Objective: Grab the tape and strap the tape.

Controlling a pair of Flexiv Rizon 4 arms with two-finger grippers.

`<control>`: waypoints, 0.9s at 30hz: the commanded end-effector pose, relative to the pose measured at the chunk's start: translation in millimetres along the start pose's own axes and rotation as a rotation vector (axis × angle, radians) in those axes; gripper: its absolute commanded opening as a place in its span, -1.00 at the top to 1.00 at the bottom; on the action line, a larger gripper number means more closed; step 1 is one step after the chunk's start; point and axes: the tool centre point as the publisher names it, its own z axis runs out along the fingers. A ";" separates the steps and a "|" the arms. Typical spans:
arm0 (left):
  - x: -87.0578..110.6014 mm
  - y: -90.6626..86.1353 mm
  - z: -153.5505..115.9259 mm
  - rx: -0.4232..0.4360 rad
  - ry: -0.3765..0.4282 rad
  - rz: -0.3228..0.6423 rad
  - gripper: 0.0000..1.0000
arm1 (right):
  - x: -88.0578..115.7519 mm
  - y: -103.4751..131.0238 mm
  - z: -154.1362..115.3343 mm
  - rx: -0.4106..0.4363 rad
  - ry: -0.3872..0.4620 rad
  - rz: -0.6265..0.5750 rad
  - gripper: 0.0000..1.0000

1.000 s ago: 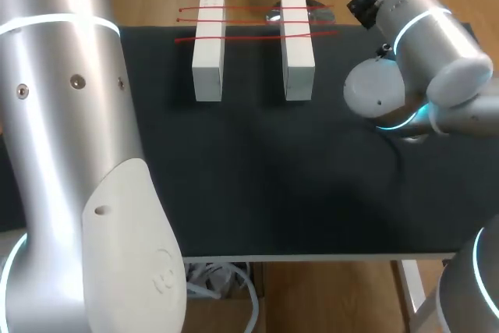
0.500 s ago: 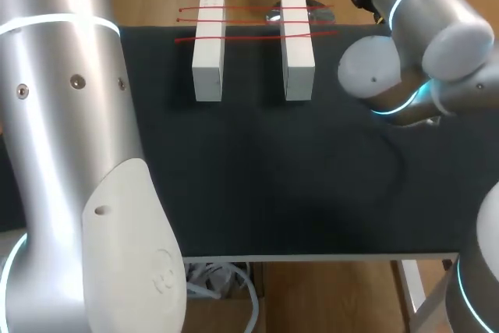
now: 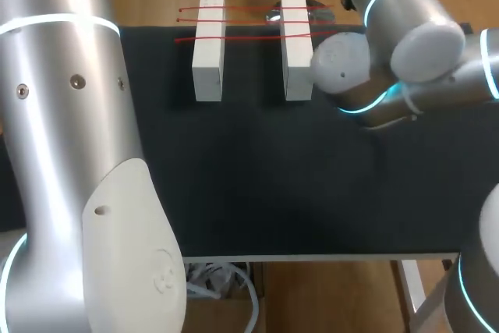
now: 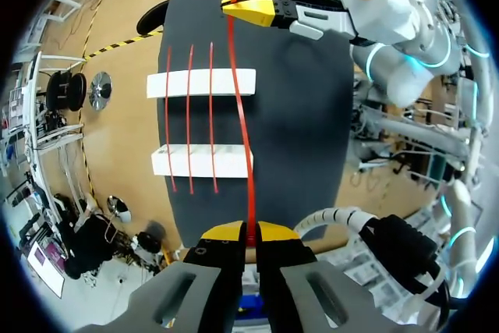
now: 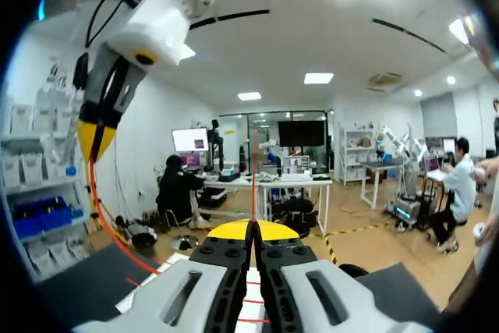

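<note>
Two white blocks (image 3: 209, 52) (image 3: 297, 52) lie side by side at the far end of the black mat (image 3: 273, 177). Three red tape strands (image 3: 257, 23) are laid across both. High above them, a further length of red tape (image 4: 243, 115) is stretched between my two grippers. In the left wrist view my left gripper (image 4: 249, 230) is shut on one end, and my right gripper (image 4: 234, 1) pinches the other end beyond the blocks (image 4: 201, 83). In the right wrist view my right gripper (image 5: 252, 228) is shut on the tape, and my left gripper (image 5: 93, 146) hangs ahead, holding the red tape (image 5: 105, 220).
My left arm (image 3: 70, 115) fills the head view's left side. My right arm's elbow (image 3: 351, 76) hangs over the mat just right of the right block. The mat's near half is bare, and its front edge (image 3: 312, 256) runs across the lower part.
My right arm's elbow has swung left, from the mat's right side to right beside the right block. The blocks and laid strands have not moved. Both grippers stay shut.
</note>
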 end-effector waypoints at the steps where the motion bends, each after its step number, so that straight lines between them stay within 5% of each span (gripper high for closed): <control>1: -6.3 -4.5 -5.6 -0.014 0.409 -0.001 1.00 | 4.4 -4.5 1.2 -0.012 -0.116 0.024 1.00; 10: -6.3 -4.5 -5.6 -0.014 0.409 -0.001 1.00 | 4.4 -4.5 1.2 -0.012 -0.116 0.024 1.00; 13: -6.3 -4.5 -5.6 -0.014 0.409 -0.001 1.00 | 4.6 0.8 4.0 -0.007 -0.097 -0.112 1.00; 27: -6.3 -4.5 -5.6 -0.014 0.409 -0.001 1.00 | 8.3 14.9 -9.6 0.286 -0.185 -0.348 1.00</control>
